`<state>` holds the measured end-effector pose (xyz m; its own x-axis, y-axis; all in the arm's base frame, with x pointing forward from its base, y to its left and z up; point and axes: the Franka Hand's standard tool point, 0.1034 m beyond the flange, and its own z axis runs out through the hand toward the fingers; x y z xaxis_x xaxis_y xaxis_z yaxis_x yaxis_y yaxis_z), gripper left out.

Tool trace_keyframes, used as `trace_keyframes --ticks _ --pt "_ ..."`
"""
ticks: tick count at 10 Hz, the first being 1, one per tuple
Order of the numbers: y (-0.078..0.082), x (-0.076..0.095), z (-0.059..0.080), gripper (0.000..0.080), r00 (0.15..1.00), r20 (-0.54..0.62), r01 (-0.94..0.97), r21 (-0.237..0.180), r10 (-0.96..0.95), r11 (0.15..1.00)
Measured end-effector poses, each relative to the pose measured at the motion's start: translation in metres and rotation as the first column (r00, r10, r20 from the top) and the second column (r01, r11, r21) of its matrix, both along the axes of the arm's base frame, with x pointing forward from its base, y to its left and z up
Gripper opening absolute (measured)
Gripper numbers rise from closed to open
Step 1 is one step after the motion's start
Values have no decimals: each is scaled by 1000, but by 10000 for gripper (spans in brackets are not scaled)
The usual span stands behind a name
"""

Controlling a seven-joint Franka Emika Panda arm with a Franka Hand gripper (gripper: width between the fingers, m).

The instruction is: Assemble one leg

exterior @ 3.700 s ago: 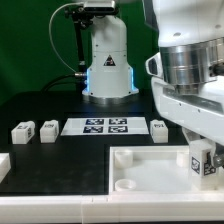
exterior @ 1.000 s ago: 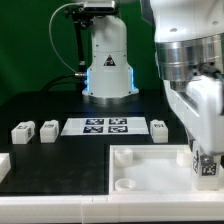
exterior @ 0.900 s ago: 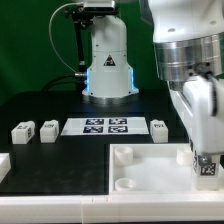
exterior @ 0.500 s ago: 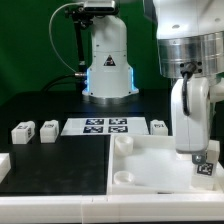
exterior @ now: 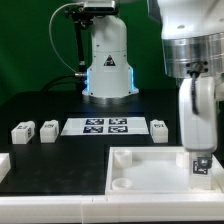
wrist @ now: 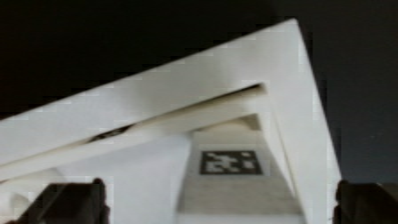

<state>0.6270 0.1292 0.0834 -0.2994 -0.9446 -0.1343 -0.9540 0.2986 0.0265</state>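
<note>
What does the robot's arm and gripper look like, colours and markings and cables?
The arm is glossy white with a ribbed silver-grey metal collar near the wrist. The gripper body is white too; its fingers look dark, almost black. The white base column glows blue, carries a triangular warning sticker, and has a black cable looping beside it.

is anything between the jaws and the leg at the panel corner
Nothing visible is. The gripper hangs right over the leg, which stands at the white panel corner on the exterior view's right. In the wrist view the leg lies between the jaws with open gaps on both sides.
</note>
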Motion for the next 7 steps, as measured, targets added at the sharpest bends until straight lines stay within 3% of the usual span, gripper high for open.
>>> trace_keyframes --ticks 2,7 --pt "7 -26 5 647 1000 -25 -14 3 14 1000" --pt "7 -24 2 649 1000 -26 -15 1 15 1000"
